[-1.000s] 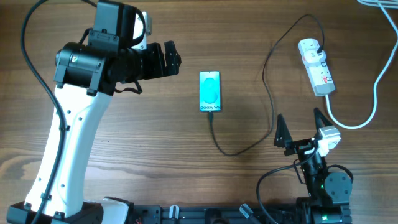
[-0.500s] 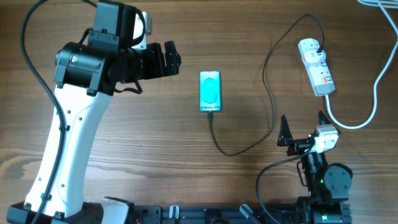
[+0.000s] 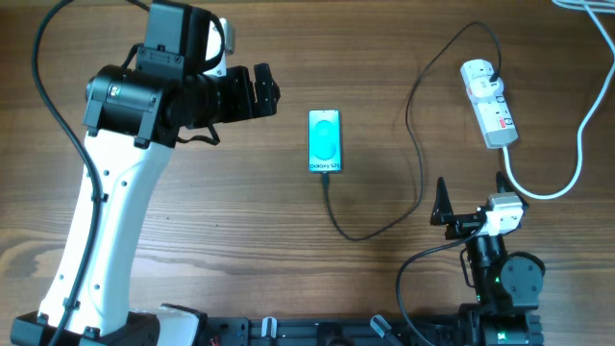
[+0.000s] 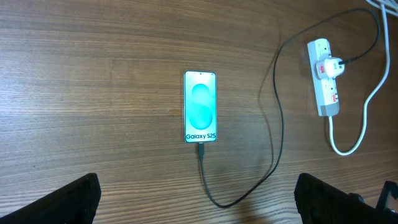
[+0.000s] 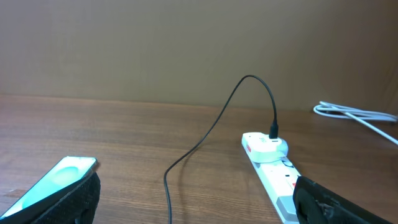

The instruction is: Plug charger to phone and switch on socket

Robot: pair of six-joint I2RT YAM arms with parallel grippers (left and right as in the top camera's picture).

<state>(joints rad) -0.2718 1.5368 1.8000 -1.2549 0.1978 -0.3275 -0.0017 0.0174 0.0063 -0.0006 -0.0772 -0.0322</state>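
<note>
Cyan phone [image 3: 325, 141], long axis near-to-far, text end nearer.

"Galaxy S25" on the phone [image 4: 200, 106], bottom of cyan screen

1. The phone [image 3: 325, 141] lies flat and screen up. The screen is lit bright cyan inside a white edge, and the "Galaxy S25" text is at its lower end in the overhead view.
2. The charger [image 3: 420, 183] is a thin black cable. Its connector tip [image 4: 201, 147] meets the phone's lettered end (it looks seated there). The cable then loops below the phone, climbs and arches over to a white plug [image 4: 329, 66] seated in the socket.
3. The socket [image 3: 489, 104] is a white strip, well right of the phone and slightly angled. It has small red switches (too small to read their positions). Its thick white cord [image 3: 557, 187] leaves the lower end and curls rightward.
</note>
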